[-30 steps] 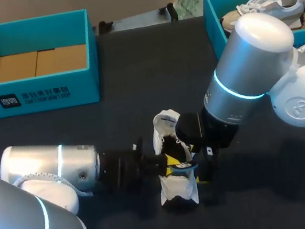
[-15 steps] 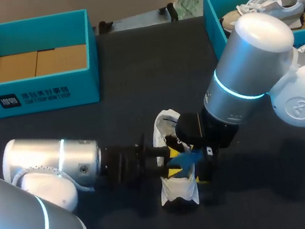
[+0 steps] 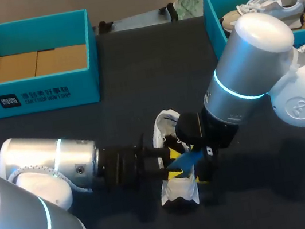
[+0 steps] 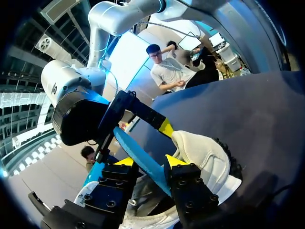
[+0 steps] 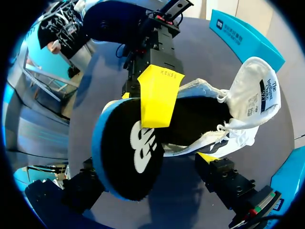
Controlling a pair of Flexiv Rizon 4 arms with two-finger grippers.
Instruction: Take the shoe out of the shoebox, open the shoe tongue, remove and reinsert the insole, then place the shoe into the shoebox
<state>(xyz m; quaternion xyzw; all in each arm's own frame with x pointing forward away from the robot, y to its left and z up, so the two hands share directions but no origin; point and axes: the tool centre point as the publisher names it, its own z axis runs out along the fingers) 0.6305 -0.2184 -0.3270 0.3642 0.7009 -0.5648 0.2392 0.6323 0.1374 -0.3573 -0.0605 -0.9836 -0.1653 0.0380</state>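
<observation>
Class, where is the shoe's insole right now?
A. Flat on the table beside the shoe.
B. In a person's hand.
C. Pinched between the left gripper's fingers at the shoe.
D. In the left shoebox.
C: the left gripper clamps the blue-edged insole from both sides at the shoe.

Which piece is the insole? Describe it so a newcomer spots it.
On the dark table, find the white fabric shoe near the front middle. Sticking up out of it, pinched in the left hand, is the flat black foam insole with a blue edge, the only blue-and-black piece.
</observation>
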